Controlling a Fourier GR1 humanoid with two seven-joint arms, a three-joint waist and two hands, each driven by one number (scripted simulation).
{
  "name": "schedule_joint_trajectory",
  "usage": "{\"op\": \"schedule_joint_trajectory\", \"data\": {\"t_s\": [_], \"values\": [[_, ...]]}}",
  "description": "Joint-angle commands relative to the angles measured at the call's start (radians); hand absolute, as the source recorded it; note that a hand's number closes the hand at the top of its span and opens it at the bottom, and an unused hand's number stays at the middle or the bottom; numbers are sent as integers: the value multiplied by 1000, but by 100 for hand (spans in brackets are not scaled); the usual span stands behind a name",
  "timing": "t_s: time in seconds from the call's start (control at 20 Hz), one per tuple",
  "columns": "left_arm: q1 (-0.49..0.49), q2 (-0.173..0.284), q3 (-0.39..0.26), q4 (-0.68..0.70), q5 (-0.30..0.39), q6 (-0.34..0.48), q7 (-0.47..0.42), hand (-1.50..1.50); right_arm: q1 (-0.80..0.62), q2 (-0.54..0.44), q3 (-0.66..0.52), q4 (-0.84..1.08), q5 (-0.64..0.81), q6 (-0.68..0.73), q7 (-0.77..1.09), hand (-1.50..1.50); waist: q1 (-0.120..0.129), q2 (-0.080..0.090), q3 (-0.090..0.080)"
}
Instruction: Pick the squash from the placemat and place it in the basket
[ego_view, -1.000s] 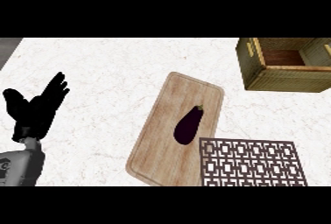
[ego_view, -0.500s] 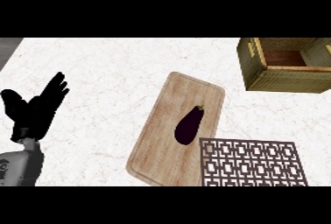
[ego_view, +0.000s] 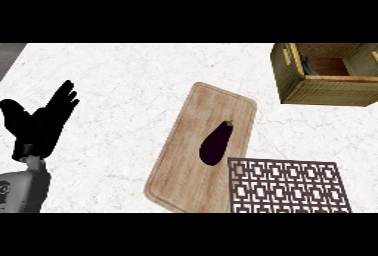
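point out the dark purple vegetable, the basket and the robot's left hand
dark purple vegetable (ego_view: 215, 143), head view, middle of its body
basket (ego_view: 325, 90), head view, front woven wall
left hand (ego_view: 43, 122), head view, palm

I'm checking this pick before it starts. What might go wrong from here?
The dark vegetable lies on the wooden board, not on the patterned placemat, so a search on the mat could miss it. The left hand rests open far from it. The basket is partly out of view.
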Motion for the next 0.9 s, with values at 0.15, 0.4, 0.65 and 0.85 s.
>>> {"op": "schedule_joint_trajectory", "data": {"t_s": [0.15,0.4,0.65,0.85], "values": [[0,-16,-2,58,-20,3,-62,0,-56,-56,-180,61,-127,-79,70,-150,-12,1,0],[2,-4,17,17,9,-5,-16,0,-25,-208,-339,195,-251,-13,41,-150,-5,3,2],[36,-24,1,-7,-13,11,-30,0,35,-388,-414,311,-358,204,-10,-150,-7,0,2],[-19,-10,15,58,-2,-10,-44,0,84,-520,-393,437,-351,370,-81,-150,-6,6,2]]}}
